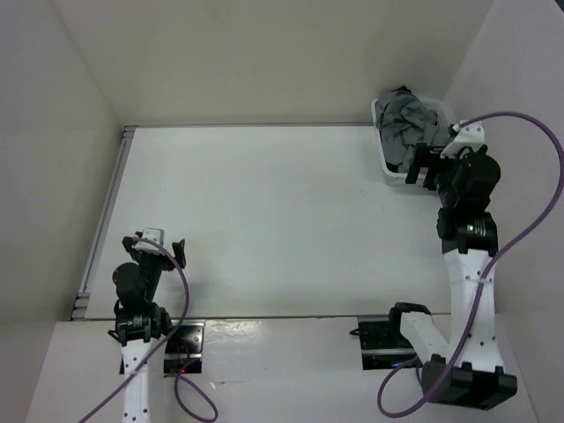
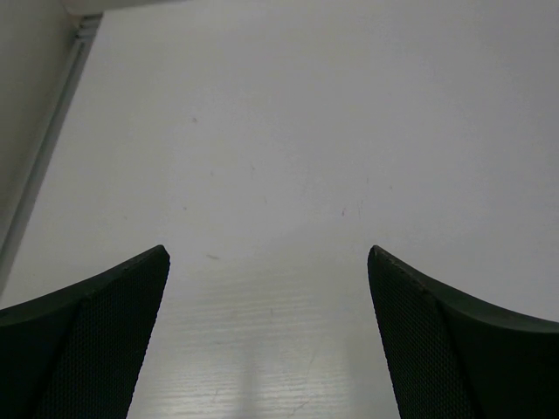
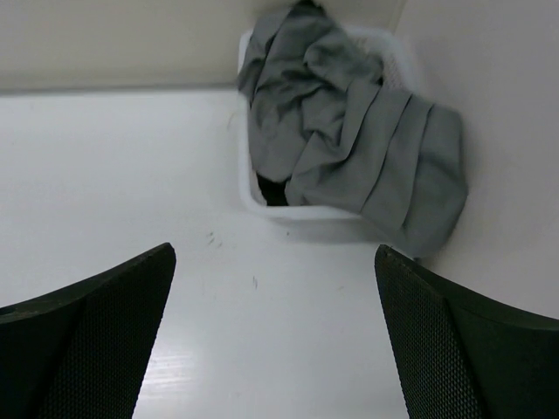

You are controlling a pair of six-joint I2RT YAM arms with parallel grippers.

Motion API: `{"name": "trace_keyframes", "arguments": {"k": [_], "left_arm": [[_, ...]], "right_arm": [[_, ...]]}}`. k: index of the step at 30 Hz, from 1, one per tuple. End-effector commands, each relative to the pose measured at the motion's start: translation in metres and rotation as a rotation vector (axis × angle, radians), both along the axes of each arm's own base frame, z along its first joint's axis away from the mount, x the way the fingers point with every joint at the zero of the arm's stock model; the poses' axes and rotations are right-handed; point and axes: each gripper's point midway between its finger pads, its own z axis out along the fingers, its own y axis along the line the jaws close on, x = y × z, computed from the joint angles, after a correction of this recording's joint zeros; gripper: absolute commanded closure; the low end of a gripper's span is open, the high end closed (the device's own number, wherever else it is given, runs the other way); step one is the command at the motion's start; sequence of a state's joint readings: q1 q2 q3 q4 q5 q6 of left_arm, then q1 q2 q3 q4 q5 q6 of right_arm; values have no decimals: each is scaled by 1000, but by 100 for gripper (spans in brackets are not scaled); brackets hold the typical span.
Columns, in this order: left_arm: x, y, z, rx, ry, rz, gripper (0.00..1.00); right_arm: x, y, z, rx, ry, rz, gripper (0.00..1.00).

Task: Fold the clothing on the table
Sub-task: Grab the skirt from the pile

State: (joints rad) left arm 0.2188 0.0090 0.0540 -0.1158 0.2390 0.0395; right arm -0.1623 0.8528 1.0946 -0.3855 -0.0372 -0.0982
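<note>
Spilling over the rim of the white bin (image 1: pixel 389 169) (image 3: pixel 295 213) in the far right corner, the grey skirt (image 1: pixel 411 120) (image 3: pixel 349 148) sits crumpled, so its waistband can't be picked out among the folds. One flap hangs over the bin's right side against the wall. A dark patch (image 3: pixel 272 193) shows underneath it inside the bin, but too little is visible to tell what it is.

The table (image 1: pixel 264 220) (image 2: pixel 306 131) (image 3: pixel 105 175) is flat and white, with faint scuffs. The metal edge rail (image 1: pixel 106 211) (image 2: pixel 52 131) runs along its left side, and the white walls (image 1: pixel 264 53) close it in.

Over on the right, the right gripper (image 1: pixel 422 171) (image 3: pixel 275 249) reaches forward, poised just short of the bin with its jaws spread wide and nothing between them. A purple cable (image 1: pixel 529 176) loops off that arm. The left gripper (image 1: pixel 162 246) (image 2: pixel 266 253) is tucked back near its base at the near left, well apart from the skirt, jaws also wide and empty above bare tabletop.
</note>
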Motion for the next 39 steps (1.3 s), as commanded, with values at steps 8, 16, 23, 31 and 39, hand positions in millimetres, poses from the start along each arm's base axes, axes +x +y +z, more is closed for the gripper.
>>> {"name": "trace_keyframes", "arguments": {"k": [8,16,23,31,39], "left_arm": [[-33,0,259,90,-612,47,0],[52,38,352,69,-117,148,0],[105,61,242,-70,213,257,0],[124,21,155,-126,372,16,0],[125,22,91,-100,531,-2,0]], "right_arm": [[41,43,-8,-75,219,-8,1],[77,44,-41,-70,336,-66,1],[99,38,-55,-6,356,-132,1],[131,-30,-48,35,330,-193,1],[183,-82,-111,142,425,-184,5]]}}
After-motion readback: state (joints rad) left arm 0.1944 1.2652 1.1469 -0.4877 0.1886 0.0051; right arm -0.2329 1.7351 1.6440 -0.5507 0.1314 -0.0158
